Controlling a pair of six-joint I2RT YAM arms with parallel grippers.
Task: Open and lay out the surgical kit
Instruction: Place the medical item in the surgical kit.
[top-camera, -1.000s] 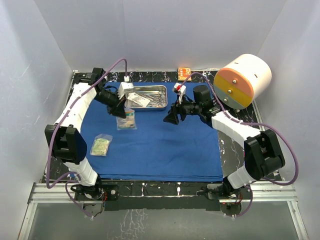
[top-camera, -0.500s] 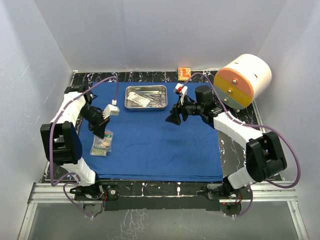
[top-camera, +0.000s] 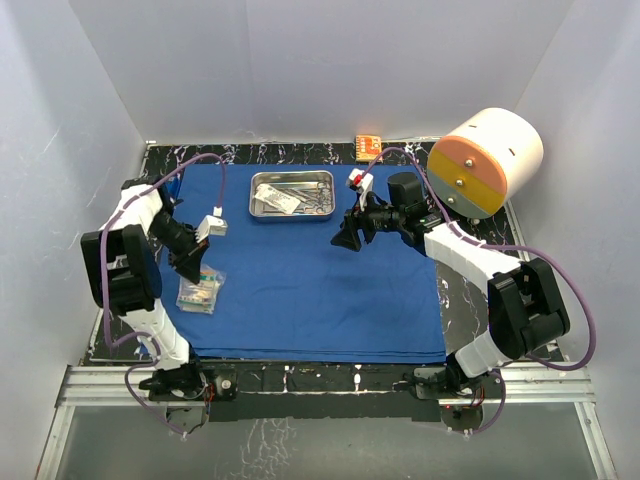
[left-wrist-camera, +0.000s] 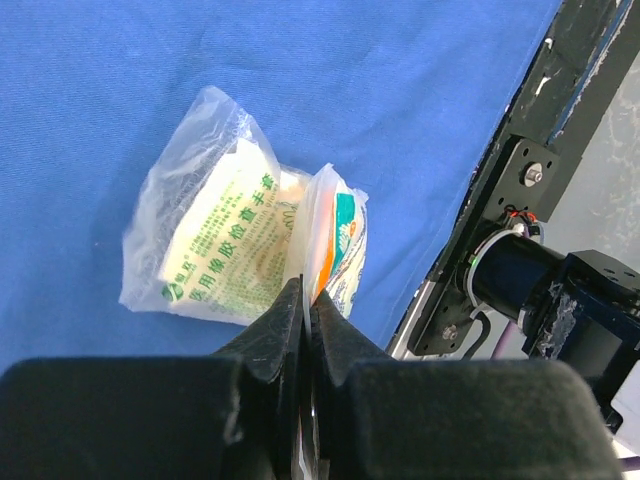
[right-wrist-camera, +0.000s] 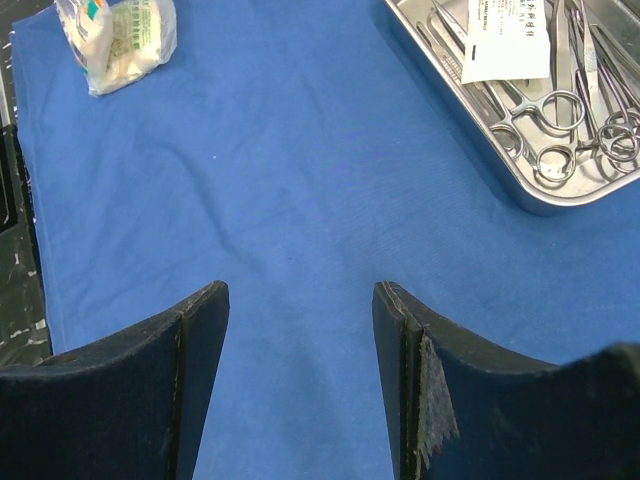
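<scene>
Nearby — box (top-camera: 368, 146) behind tray (top-camera: 331, 196) | cylinder (top-camera: 487, 160) far right | left gripper (left-wrist-camera: 305, 296) pinching packet (left-wrist-camera: 336, 238)

White arms (top-camera: 465, 255), black claws (right-wrist-camera: 300, 292), purple cables (top-camera: 200, 156)

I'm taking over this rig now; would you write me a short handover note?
Left gripper: shut on a thin packet near the cloth's left edge, beside a second packet lying there.
Right gripper: open, empty, over bare cloth right of the tray.
Done: cloth spread flat, tray uncovered at its far side.
Left: release this packet; clamps and a white sachet sit in the tray.
</scene>
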